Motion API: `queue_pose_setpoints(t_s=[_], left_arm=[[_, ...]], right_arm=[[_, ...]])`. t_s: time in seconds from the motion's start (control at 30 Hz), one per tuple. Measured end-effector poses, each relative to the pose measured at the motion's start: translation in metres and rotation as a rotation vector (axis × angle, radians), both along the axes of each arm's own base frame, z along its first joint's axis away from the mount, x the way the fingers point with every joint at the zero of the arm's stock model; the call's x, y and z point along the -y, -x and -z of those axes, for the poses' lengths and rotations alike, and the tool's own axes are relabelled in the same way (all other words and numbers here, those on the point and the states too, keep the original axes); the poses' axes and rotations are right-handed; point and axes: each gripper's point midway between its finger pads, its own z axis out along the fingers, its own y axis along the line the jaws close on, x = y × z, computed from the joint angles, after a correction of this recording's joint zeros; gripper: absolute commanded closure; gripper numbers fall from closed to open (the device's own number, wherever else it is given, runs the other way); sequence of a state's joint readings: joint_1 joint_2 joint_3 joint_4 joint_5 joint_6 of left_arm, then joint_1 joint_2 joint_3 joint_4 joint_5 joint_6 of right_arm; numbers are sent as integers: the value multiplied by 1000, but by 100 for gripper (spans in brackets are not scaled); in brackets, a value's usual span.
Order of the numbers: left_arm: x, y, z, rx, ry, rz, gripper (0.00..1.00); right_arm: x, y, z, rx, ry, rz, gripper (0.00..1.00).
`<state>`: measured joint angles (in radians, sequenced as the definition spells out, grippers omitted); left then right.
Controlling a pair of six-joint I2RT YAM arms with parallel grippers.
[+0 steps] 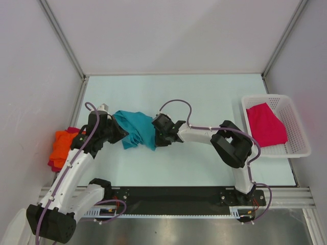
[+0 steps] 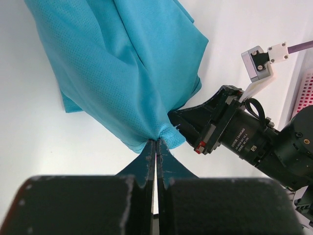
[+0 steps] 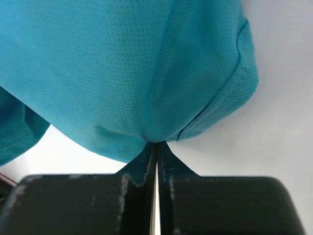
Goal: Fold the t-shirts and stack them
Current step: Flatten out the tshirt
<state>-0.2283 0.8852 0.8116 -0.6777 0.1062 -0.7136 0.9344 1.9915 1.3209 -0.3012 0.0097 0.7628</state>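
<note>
Treat the pale bench [image 1: 204,97] as the spreading surface, and leave the white basket [image 1: 301,148] at its right edge, with the magenta t-shirt [image 1: 265,125] inside, for a later turn. Find the teal t-shirt [image 1: 135,130] bunched in a crumpled heap left of centre, strung between the two arms and well apart from the orange t-shirt [image 1: 62,145] lying over a dark red t-shirt [image 1: 52,164] at the far left edge. Judge the step in hand as opening out that heap before any fold. Count on the left gripper [image 2: 155,142] clamped shut on a gathered point of teal cloth, and on the right gripper [image 3: 156,143] likewise pinched tight on teal cloth just beside a stitched hem [image 3: 247,73]. Draw the two pinches apart slowly and level with each other, lifting only enough to shed the slack without dragging. Watch for extra layers caught in a pinch; cannot tell from here the number of layers in either bite. Stop pulling at the first sign of tautness, then lay the shirt flat mid-bench, away from the stack at the left.
</note>
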Motion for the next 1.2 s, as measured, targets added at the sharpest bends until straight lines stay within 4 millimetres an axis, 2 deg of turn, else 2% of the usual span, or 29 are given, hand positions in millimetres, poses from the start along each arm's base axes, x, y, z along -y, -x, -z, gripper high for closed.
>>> queue_pose_setpoints(t_s=[0.2, 0.37, 0.43, 0.5, 0.6, 0.67, 0.77, 0.93, 1.03, 1.2], left_arm=[[0, 0, 0, 1, -1, 0, 100], [-3, 2, 1, -7, -20, -1, 100], [-6, 3, -5, -6, -31, -5, 100], [-7, 1, -22, 20, -35, -5, 100], [-8, -4, -55, 89, -33, -7, 100], [-10, -4, -75, 128, -33, -12, 100], [-13, 1, -107, 189, -31, -16, 100], [-19, 22, -158, 290, -19, -20, 100], [-25, 38, -184, 349, -11, -32, 100], [-36, 65, -212, 425, -10, -60, 100]], right_arm=[[-2, -6, -2, 27, -7, 7, 100], [23, -25, -12, 122, 86, 39, 100], [45, -44, -32, 180, 130, 70, 100], [70, -71, -66, 266, 152, 136, 100], [106, -101, -133, 416, 157, 238, 100], [126, -109, -184, 520, 147, 297, 100], [148, -97, -249, 645, 115, 355, 100], [184, -58, -322, 777, 80, 422, 100], [199, -37, -349, 827, 63, 456, 100], [220, -5, -371, 874, 52, 491, 100]])
